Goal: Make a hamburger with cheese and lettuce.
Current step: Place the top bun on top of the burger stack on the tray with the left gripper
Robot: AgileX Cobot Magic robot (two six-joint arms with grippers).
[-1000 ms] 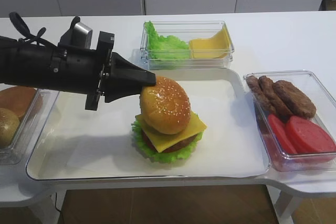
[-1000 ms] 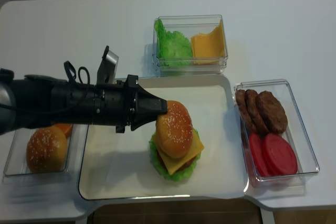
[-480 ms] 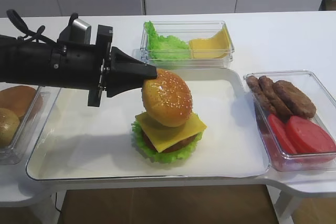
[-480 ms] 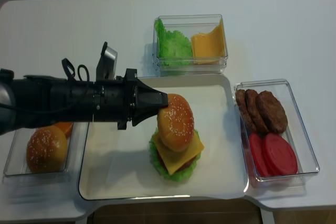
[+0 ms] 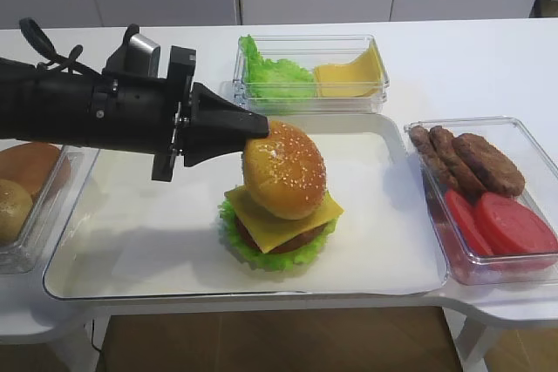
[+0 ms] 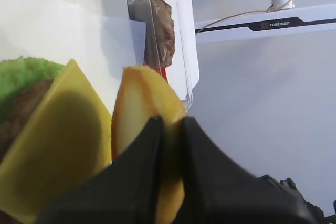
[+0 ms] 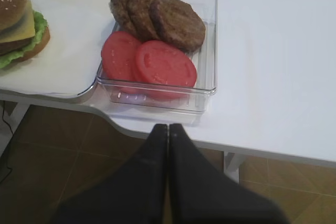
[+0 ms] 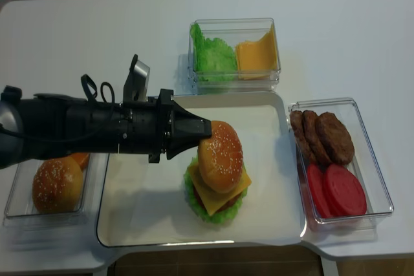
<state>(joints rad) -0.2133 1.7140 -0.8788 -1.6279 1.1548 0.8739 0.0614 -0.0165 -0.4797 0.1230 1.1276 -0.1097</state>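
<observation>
The hamburger (image 5: 281,219) sits mid-tray: frilly green lettuce (image 5: 248,248), brown patty, square yellow cheese (image 5: 309,213) with overhanging corners. My left gripper (image 5: 259,128) is shut on the left edge of a golden sesame bun (image 5: 285,169) and holds it over the cheese, tilted. In the left wrist view the bun edge (image 6: 140,103) sits between my fingers (image 6: 131,177), with cheese (image 6: 58,129) and lettuce (image 6: 21,74) below. The stack also shows in the realsense view (image 8: 217,182). My right gripper (image 7: 168,127) is shut and empty, off the table's front edge.
White tray (image 5: 131,241) holds the burger. A clear box at the back (image 5: 377,98) holds loose lettuce and cheese slices. A right box (image 5: 523,141) holds patties and tomato slices (image 7: 163,62). A left box (image 8: 13,208) holds spare buns (image 8: 57,184).
My left gripper has carried the sesame bun slightly to the right and set it more squarely over the cheese. The stack has not moved.
</observation>
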